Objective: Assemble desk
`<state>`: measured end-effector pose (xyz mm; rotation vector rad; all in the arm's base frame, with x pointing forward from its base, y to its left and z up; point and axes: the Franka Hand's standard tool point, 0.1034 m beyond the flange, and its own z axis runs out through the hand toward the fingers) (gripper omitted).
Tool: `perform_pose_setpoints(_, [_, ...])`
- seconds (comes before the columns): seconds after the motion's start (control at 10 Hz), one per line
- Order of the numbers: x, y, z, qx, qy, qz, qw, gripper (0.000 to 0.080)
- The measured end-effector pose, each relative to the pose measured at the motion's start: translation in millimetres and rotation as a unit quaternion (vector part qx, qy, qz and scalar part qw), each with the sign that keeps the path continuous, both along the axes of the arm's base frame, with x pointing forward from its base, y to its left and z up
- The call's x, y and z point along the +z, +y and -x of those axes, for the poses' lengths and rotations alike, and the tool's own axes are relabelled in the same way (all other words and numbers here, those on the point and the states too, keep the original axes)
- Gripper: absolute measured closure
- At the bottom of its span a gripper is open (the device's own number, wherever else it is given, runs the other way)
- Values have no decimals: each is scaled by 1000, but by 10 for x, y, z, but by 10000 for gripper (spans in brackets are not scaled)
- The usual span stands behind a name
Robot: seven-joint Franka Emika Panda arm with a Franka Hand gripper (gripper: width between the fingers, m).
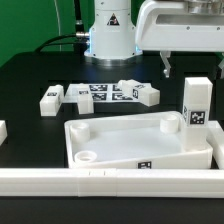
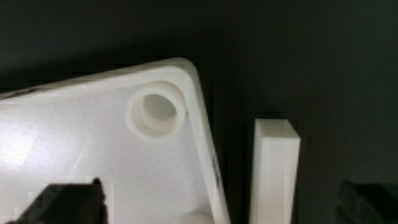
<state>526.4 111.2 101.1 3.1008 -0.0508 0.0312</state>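
Note:
The white desk top (image 1: 140,140) lies rim-up in the middle of the black table, with a round socket (image 1: 85,157) in its near corner. One tagged white leg (image 1: 197,105) stands upright in the top's near right corner at the exterior view's right. My gripper (image 1: 193,63) hangs open and empty above that leg. In the wrist view a corner of the desk top (image 2: 89,140) with a round socket (image 2: 157,108) shows. A white border rail lies beside its rim, apart from it. Both lie between my dark fingertips (image 2: 68,205), gripper (image 2: 214,212) touching nothing.
Other tagged legs (image 1: 52,100) (image 1: 140,94) lie in a row behind the top, around the marker board (image 1: 100,92). A long white border rail (image 1: 110,182) runs along the front. The robot base (image 1: 108,30) stands at the back.

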Motion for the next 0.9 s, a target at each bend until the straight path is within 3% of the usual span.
perform_pose_setpoints(0.2, [-169, -56, 370, 77, 9, 10, 997, 151])
perform_pose_setpoints(0.3, [-206, -104, 470, 117, 18, 18, 993, 151])
perform_pose_setpoints(0.5, [-248, -159, 548, 181, 40, 29, 982, 151])
perform_pose_setpoints(0.9, [-285, -165, 585, 193, 52, 36, 979, 151])
